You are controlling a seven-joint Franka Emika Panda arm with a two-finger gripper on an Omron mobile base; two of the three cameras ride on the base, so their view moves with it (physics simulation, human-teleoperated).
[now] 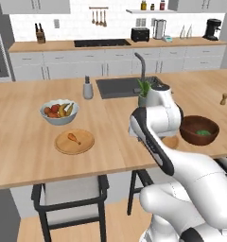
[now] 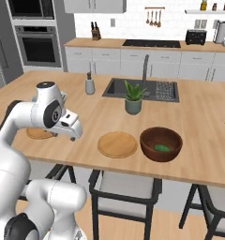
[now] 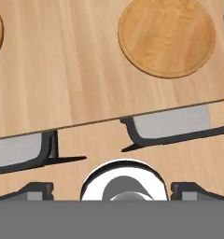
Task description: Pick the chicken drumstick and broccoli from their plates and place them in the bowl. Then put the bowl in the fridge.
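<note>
Left base view: small orange-brown chicken drumstick [image 1: 74,138] is laid on the light-wood plate [image 1: 63,146] near the worktop's front edge, pale bone end pointed front-right; gripper [image 2: 73,132] fingers are spread wide.

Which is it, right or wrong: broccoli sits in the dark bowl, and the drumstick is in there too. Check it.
Wrong on the drumstick. The broccoli is in the bowl, but the drumstick lies on its plate beside the fruit bowl, as the left base view shows.
</note>
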